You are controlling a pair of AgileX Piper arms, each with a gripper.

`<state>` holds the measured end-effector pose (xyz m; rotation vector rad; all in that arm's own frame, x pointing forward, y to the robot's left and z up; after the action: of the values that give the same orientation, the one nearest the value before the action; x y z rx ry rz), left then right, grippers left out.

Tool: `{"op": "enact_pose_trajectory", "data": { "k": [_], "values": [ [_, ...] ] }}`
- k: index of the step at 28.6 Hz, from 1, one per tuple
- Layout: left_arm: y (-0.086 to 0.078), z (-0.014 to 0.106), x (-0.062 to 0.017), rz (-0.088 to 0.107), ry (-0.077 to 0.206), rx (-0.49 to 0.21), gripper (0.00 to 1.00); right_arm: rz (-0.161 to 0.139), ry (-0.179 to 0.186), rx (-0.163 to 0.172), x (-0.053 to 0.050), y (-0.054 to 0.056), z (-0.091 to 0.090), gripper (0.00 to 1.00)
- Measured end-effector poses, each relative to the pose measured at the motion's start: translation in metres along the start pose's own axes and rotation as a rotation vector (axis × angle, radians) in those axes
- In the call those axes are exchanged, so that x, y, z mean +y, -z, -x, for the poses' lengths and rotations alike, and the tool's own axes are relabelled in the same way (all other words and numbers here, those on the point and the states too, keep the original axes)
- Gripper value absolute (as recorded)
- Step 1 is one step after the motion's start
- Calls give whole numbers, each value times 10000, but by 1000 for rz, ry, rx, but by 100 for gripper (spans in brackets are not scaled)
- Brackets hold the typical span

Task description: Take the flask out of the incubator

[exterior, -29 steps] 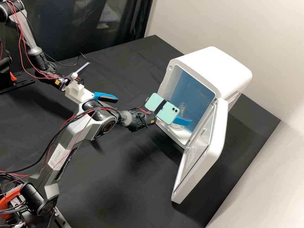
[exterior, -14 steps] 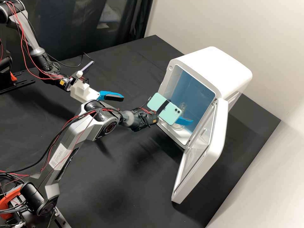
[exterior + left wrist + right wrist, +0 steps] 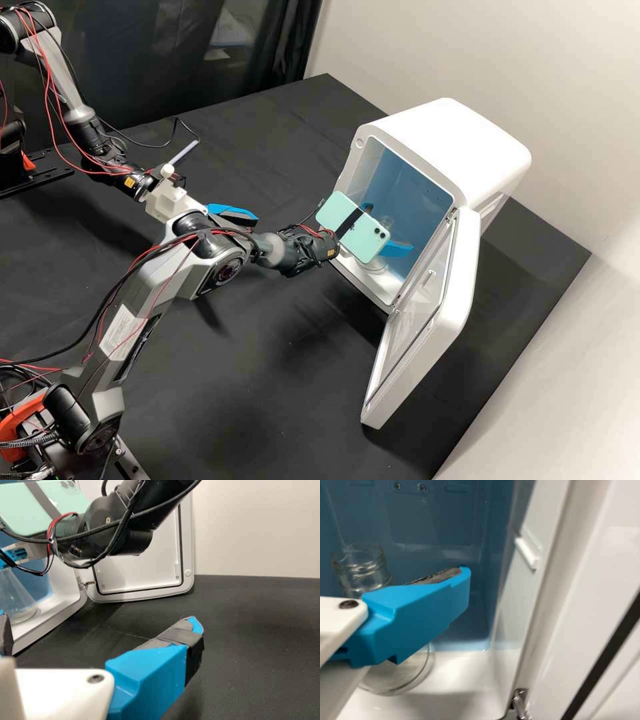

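- flask (image 3: 360, 570): clear glass, upright on the white floor inside the incubator (image 3: 460, 143), near the blue back wall
- right gripper (image 3: 397, 248): inside the incubator just beside the flask, one blue finger (image 3: 415, 615) crossing in front of the flask's lower half; cannot tell if it touches the glass
- right gripper state: the finger's dark pad faces free space with nothing pressed on it, so fingers apart, not clamped on the flask
- door (image 3: 427, 320): swung wide open, hanging at the incubator's near side
- mint-green phone (image 3: 352, 227): strapped on the right arm's wrist, at the incubator's mouth
- left gripper (image 3: 233, 213): over the bench (image 3: 267, 373), behind the right arm's elbow, well apart from the incubator; apart or together, cannot tell
- black curtain (image 3: 167, 53): behind the bench
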<state>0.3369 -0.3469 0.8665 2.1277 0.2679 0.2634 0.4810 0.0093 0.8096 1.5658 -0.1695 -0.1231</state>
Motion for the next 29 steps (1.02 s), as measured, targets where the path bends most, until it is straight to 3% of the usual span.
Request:
{"op": "enact_pose_trajectory", "data": {
  "k": [8, 12, 18, 23, 29],
  "values": [
    [0, 0, 0, 0, 0, 0, 100, -33, 12, -8, -23, -27, 33, 0],
    [16, 30, 3, 1, 1, 5, 100, -33, 21, -17, -44, -53, 56, 0],
    [277, 185, 82, 13, -15, 87, 100, -34, 18, -14, -24, -37, 72, 0],
    [476, 256, 73, 24, -11, 149, 100, -34, 18, -14, -24, -37, 72, 0],
    [492, 265, 72, 21, -11, 161, 100, -33, 23, -17, -41, -44, 81, 0]
  ]
}}
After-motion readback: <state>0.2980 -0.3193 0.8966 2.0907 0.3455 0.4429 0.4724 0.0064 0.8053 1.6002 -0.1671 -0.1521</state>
